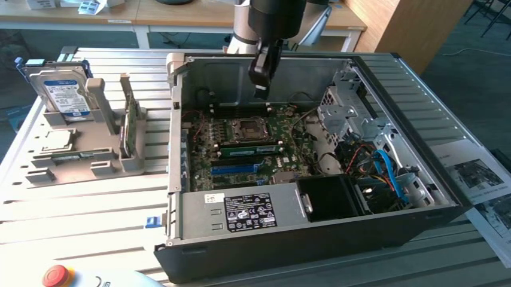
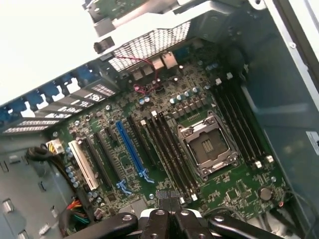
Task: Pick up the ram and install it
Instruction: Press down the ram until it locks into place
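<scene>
The ram point(image 1: 130, 128), a thin green stick, stands on edge in a grey holder point(image 1: 88, 162) on the exterior view's left, outside the computer. My gripper point(image 1: 259, 92) hangs inside the open case, above the far part of the motherboard point(image 1: 239, 170) and well apart from the ram. Its dark fingers are shut together with nothing visible between them. In the wrist view the gripper point(image 2: 168, 199) points down at the long black memory slots point(image 2: 167, 144) beside the empty processor socket point(image 2: 207, 147). A green strip point(image 1: 251, 149) lies along the slots next to the socket point(image 1: 246, 128).
The black computer case point(image 1: 319, 245) walls in the motherboard, with a power supply point(image 1: 239, 212) at the front and drive cage and cables point(image 1: 383, 167) on the exterior view's right. The holder also carries a hard drive point(image 1: 64, 89) and a silver chip point(image 1: 57, 140). A red button point(image 1: 57, 275) sits front left.
</scene>
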Controlling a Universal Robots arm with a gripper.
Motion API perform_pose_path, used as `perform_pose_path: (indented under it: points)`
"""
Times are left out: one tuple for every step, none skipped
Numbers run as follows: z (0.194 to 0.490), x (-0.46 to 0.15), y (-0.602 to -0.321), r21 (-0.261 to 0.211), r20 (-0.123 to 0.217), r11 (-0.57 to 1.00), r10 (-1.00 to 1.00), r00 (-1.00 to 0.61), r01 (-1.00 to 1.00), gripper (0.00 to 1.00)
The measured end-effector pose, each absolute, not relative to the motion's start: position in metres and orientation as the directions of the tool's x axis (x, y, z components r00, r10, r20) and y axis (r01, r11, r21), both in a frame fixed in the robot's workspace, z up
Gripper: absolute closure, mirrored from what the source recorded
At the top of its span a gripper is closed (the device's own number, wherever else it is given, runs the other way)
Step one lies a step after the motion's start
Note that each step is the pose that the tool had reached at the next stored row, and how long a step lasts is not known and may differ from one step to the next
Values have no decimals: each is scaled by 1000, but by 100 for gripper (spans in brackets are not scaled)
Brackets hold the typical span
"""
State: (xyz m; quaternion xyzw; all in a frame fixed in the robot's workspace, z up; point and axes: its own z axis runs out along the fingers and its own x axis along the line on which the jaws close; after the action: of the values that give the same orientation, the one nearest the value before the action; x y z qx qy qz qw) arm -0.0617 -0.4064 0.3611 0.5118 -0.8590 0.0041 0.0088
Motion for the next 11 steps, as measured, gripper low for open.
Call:
perform_pose_path:
  points:
    - [361,-62,-406,2,19,490,-872,-490,-872,90]
    - [361,-62,-406,2,19,503,-864,-503,-864,90]
    - [361,-62,-406,2,19,517,-856,-517,-856,90]
    - [361,-62,-406,2,19,530,-848,-530,-848,90]
    - [361,-62,-406,2,19,543,-839,-543,-840,90]
    - [361,-62,-406,2,19,557,-830,-557,-830,90]
    - [361,-62,-406,2,19,570,-821,-570,-821,90]
    - [361,-62,-406,2,19,583,-813,-583,-813,90]
    - [361,-62,-406,2,19,595,-803,-595,-803,90]
    - [361,-62,-406,2,19,608,-794,-608,-794,90]
    - [361,-62,-406,2,19,620,-784,-620,-784,90]
